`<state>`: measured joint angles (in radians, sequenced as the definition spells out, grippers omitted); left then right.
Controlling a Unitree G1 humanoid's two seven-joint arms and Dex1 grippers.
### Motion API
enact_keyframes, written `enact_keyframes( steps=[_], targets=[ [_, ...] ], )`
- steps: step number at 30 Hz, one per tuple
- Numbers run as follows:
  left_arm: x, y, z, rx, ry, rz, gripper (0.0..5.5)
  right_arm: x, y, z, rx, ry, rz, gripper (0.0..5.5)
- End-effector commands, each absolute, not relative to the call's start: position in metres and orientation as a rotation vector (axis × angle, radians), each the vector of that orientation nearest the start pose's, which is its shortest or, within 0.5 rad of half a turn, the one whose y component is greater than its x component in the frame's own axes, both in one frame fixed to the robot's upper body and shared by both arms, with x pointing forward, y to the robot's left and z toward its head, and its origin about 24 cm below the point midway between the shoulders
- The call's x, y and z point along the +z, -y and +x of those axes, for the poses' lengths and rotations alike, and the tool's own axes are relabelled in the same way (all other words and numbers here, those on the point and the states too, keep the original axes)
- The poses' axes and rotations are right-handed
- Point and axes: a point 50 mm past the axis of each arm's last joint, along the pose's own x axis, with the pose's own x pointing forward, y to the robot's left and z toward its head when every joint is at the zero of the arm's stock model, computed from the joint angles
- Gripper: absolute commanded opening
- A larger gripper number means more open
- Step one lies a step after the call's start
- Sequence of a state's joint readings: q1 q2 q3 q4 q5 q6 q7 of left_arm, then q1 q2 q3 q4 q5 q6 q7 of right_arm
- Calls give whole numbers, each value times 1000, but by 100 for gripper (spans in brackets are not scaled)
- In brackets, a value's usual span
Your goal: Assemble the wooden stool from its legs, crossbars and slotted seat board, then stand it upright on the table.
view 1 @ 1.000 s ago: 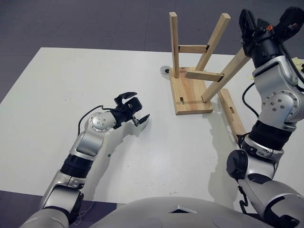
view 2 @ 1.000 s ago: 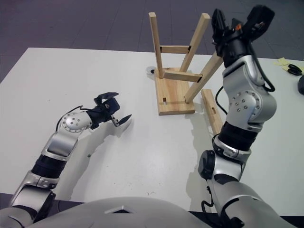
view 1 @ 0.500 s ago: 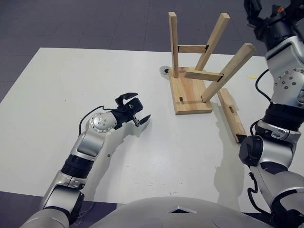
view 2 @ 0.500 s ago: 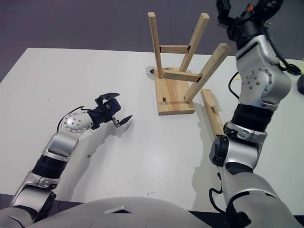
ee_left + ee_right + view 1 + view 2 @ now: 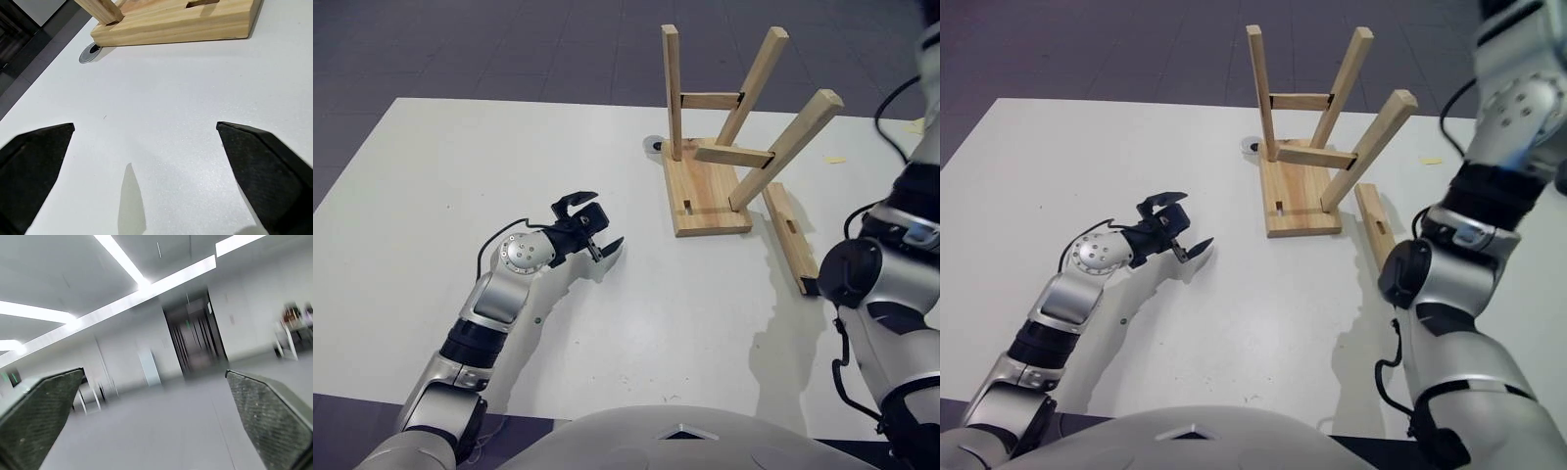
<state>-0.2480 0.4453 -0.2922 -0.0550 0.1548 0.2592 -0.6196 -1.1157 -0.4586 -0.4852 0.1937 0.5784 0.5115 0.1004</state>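
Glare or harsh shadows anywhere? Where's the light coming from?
Left eye view: table evenly lit, no glare; the stool casts only a faint, soft shadow. Left wrist view: matte white top, no hotspots. Right wrist view: points at the ceiling, bright light strips overhead, so lighting comes from above.

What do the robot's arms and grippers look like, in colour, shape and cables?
Both arms, left arm and right arm, have silver shells with black joints and thin black cables. The left gripper is black with two pointed fingers; the fingers of the right gripper show a fine mesh texture.
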Motion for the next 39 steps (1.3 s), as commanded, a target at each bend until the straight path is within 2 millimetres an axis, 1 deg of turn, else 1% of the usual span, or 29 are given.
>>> enact_keyframes(
  steps=[1, 2, 3, 4, 5, 6, 7, 8, 10, 11, 13, 17, 18, 19, 21, 23, 24, 25, 26, 27, 28, 29, 30, 31, 33, 34, 35, 38, 39],
  targets=[
    [70, -137, 275, -804, -190, 649, 540, 277, 248, 360, 32, 259, 406, 539],
    [70, -137, 275, -803, -190, 648, 540, 239, 244, 363, 27, 114, 395, 539],
    [70, -137, 274, -802, -191, 646, 540, 193, 238, 362, 25, -60, 369, 539],
    [70, -137, 274, -803, -192, 645, 540, 157, 229, 355, 62, -191, 343, 539],
    [69, -136, 273, -804, -193, 644, 540, 130, 221, 347, 91, -286, 320, 539],
    [69, -136, 273, -809, -193, 644, 540, 122, 213, 341, 137, -313, 320, 539],
    [69, -135, 273, -812, -195, 642, 540, 127, 208, 340, 168, -286, 335, 539],
    [69, -135, 272, -814, -197, 640, 540, 137, 206, 341, 185, -244, 346, 539],
    [68, -135, 271, -816, -200, 638, 540, 155, 209, 345, 182, -166, 367, 539],
    [68, -135, 271, -818, -202, 638, 540, 160, 212, 346, 178, -142, 365, 539],
    [68, -134, 271, -819, -201, 634, 540, 164, 216, 344, 166, -110, 385, 539],
    [67, -133, 270, -825, -203, 632, 540, 168, 220, 334, 141, -41, 481, 539],
    [67, -133, 270, -826, -205, 631, 540, 171, 221, 331, 138, -11, 513, 539],
    [67, -133, 270, -827, -206, 631, 540, 180, 225, 329, 136, 56, 543, 539],
    [67, -133, 269, -829, -206, 631, 540, 206, 245, 323, 88, 211, 576, 539],
    [68, -135, 269, -821, -207, 627, 540, 241, 287, 312, -23, 415, 673, 539],
    [67, -137, 268, -815, -209, 625, 540, 252, 304, 306, -61, 483, 714, 539],
    [67, -138, 267, -811, -214, 625, 540, 257, 319, 300, -91, 522, 744, 539],
    [66, -139, 266, -809, -218, 625, 540, 256, 330, 296, -120, 525, 754, 539],
    [65, -140, 265, -805, -220, 625, 540, 245, 339, 296, -140, 451, 737, 539],
    [65, -140, 265, -801, -221, 625, 540, 231, 340, 295, -131, 343, 664, 539],
    [66, -141, 265, -796, -219, 626, 540, 208, 336, 292, -90, 191, 530, 539],
    [67, -141, 265, -791, -217, 626, 540, 185, 331, 285, -37, 47, 433, 539],
    [67, -142, 265, -786, -216, 627, 540, 165, 326, 277, 12, -56, 359, 539],
    [68, -144, 266, -776, -216, 633, 540, 132, 326, 257, 20, -198, 261, 539],
    [67, -145, 265, -773, -218, 635, 540, 119, 326, 249, 18, -250, 226, 539],
    [67, -146, 265, -771, -220, 636, 540, 107, 321, 242, 38, -301, 205, 539],
    [65, -145, 263, -774, -226, 642, 540, 79, 294, 225, 160, -444, 168, 539],
    [64, -145, 263, -775, -226, 642, 540, 71, 289, 221, 182, -483, 150, 539]
  ],
)
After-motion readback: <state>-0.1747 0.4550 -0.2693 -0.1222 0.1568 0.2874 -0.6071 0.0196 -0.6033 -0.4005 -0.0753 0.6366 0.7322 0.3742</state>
